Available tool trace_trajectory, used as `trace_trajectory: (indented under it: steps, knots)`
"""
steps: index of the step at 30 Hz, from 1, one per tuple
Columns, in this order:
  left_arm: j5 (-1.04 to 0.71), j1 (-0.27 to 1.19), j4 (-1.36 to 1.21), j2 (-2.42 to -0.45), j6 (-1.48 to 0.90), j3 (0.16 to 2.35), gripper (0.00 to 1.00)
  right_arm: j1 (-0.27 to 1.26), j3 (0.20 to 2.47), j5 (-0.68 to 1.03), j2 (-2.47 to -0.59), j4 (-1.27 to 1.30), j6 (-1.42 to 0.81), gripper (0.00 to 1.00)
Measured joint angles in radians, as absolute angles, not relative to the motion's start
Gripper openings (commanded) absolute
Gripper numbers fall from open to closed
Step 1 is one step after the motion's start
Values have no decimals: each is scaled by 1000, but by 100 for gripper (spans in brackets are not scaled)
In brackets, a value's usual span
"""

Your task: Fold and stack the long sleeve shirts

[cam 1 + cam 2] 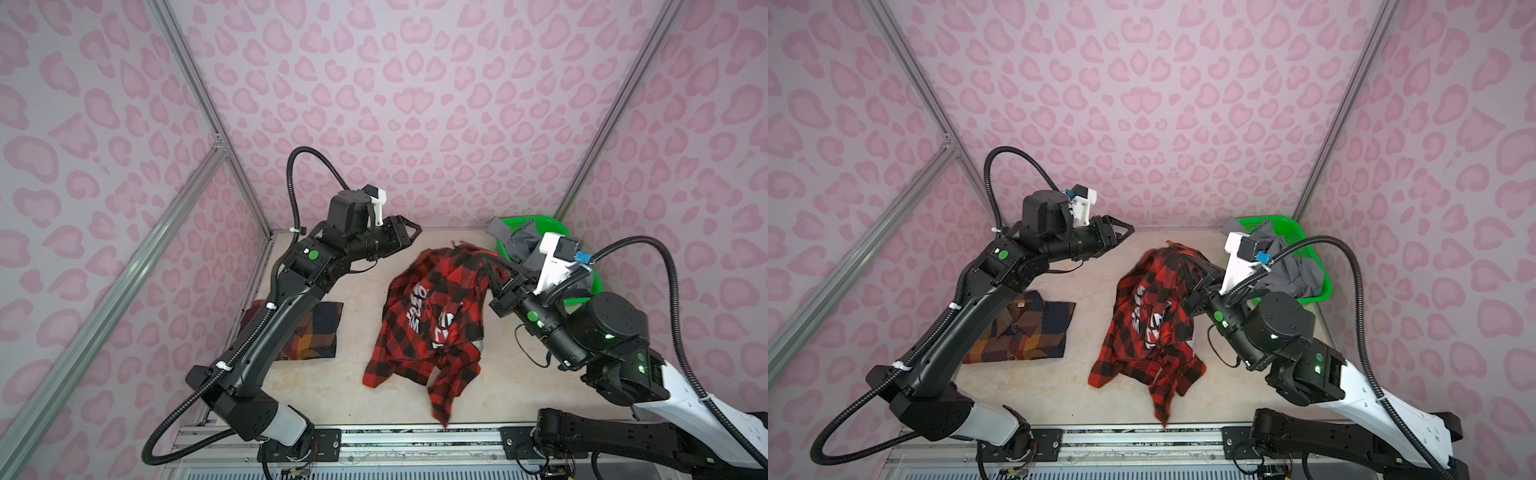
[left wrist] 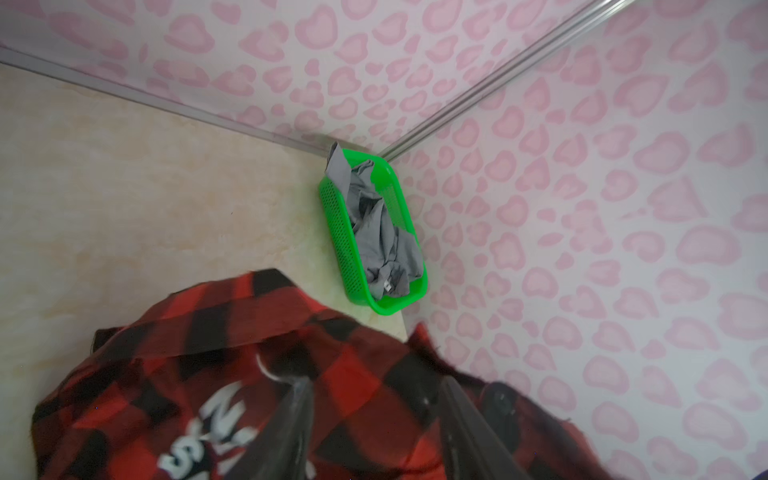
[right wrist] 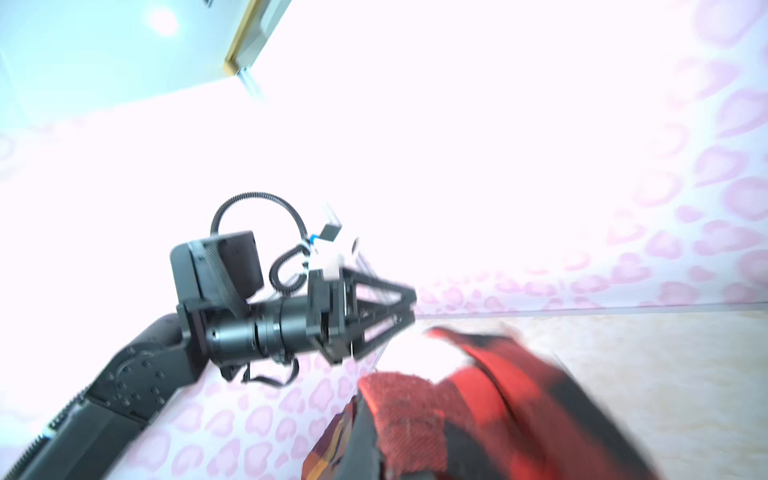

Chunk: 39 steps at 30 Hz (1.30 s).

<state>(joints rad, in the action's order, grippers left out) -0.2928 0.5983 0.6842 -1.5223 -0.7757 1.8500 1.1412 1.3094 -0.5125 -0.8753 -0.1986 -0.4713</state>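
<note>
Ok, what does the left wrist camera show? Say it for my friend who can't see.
Closest to the camera, a rumpled red-and-black checked shirt with white letters shows behind the blurred fingers of the open left gripper. Farther off, a green basket holding a grey shirt sits in the table corner against pink-patterned walls.

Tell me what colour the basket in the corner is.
The basket is bright green, clearest in the left wrist view.
</note>
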Motion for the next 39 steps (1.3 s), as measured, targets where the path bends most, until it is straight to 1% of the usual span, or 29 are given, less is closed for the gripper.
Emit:
trace_trajectory:
  steps: [3, 7, 11, 15, 17, 19, 23, 26, 28, 30, 33, 35, 36, 39]
  knots:
    - [-310, 600, 759, -1498, -694, 1837, 73, 1141, 1427, -598, -900, -256, -463, 0]
    - [-313, 652, 780, -1372, -621, 1697, 75, 1141, 1600, -714, -981, -316, -450, 0]
    - [-290, 829, 759, -1202, -550, 1505, 76, 1143, 1755, -818, -1087, -370, -426, 0]
    - [-252, 970, 636, -1019, -527, 1238, 77, 1155, 1893, -903, -1191, -393, -370, 0]
    - [-231, 1032, 574, -980, -518, 1145, 77, 1158, 1975, -942, -1242, -397, -326, 0]
    - [-202, 1106, 529, -987, -498, 1104, 78, 1164, 2061, -976, -1293, -395, -277, 0]
    - [-122, 1273, 453, -1076, -436, 1109, 80, 1185, 2220, -1050, -1395, -388, -152, 0]
    - [-24, 1364, 425, -1180, -395, 1149, 83, 1224, 2278, -1127, -1448, -312, 4, 0]
    - [56, 1411, 406, -1258, -372, 1184, 84, 1270, 2286, -1187, -1474, -199, 154, 0]
    - [126, 1433, 379, -1316, -361, 1197, 85, 1316, 2295, -1231, -1496, -91, 284, 0]
    - [236, 1440, 317, -1375, -355, 1187, 91, 1369, 2336, -1282, -1532, 70, 462, 0]
    - [307, 1442, 258, -1396, -358, 1169, 98, 1389, 2367, -1306, -1549, 147, 545, 0]
    - [345, 1442, 220, -1404, -361, 1153, 99, 1397, 2373, -1317, -1552, 171, 573, 0]
    - [444, 1444, 123, -1427, -378, 1105, 97, 1429, 2378, -1340, -1549, 233, 625, 0]
